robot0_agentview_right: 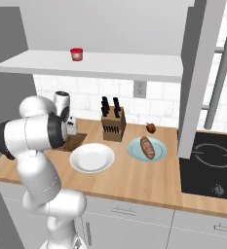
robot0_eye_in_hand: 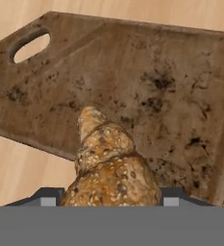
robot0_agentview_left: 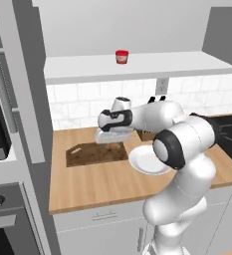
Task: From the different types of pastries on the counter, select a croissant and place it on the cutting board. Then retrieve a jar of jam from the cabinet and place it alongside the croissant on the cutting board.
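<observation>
My gripper (robot0_eye_in_hand: 106, 197) is shut on the golden-brown croissant (robot0_eye_in_hand: 108, 163), which pokes out between the two finger tips. It hangs just above the dark brown cutting board (robot0_eye_in_hand: 147, 72), whose slot handle sits at the upper left of the hand view. In the left base view the gripper (robot0_agentview_left: 110, 137) hovers over the right end of the cutting board (robot0_agentview_left: 95, 154) on the tan counter (robot0_agentview_left: 97, 184). The red jar of jam (robot0_agentview_left: 121, 56) (robot0_agentview_right: 76, 54) stands on the white shelf of the cabinet (robot0_agentview_left: 162, 67), well above the hand.
A round white plate (robot0_agentview_left: 145, 162) (robot0_agentview_right: 91, 157) lies right of the board. Further right are a knife block (robot0_agentview_right: 113, 121), a blue plate with the reddish-brown oblong pastry (robot0_agentview_right: 147, 147), the tiny red-topped pastry (robot0_agentview_right: 151, 128) and a black cooktop (robot0_agentview_right: 212, 160).
</observation>
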Controlling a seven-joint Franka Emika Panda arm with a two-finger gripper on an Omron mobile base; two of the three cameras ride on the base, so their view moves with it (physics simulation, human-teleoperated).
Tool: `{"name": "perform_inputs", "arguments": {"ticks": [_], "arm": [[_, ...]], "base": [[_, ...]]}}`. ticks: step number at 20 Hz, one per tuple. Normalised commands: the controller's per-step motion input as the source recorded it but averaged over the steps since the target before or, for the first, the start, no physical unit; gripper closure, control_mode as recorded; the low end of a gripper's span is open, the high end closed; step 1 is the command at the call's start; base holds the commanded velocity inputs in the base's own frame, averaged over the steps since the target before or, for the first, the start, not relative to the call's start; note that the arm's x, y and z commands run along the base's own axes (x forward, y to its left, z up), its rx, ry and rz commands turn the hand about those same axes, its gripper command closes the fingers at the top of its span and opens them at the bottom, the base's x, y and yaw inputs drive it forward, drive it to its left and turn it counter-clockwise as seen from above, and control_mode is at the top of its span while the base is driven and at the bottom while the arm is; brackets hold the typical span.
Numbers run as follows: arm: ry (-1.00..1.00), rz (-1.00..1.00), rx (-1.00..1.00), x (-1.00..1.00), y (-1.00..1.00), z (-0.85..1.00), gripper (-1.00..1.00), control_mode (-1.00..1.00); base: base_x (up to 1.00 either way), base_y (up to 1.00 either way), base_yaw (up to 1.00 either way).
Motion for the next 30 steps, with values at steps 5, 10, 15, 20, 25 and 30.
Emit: {"name": "perform_inputs", "arguments": {"ticks": [5,10,15,20,25,30], "arm": [[0.11,0.00,0.00,0.46,0.97,-0.10,1.00,-1.00],[0.02,-0.01,-0.01,0.36,0.18,0.00,1.00,-1.00],[-0.01,-0.06,-0.05,0.47,0.38,0.00,1.00,-1.00],[0.00,0.00,0.00,0.00,0.00,-0.22,1.00,-1.00],[-0.02,0.00,0.00,0.00,0.00,-0.62,1.00,-1.00],[-0.01,0.00,-0.05,-0.02,0.44,-0.33,-1.00,-1.00]], "base": [[0.00,0.00,0.00],[0.00,0.00,0.00],[0.00,0.00,0.00],[0.00,0.00,0.00],[0.00,0.00,0.00],[0.00,0.00,0.00]]}}
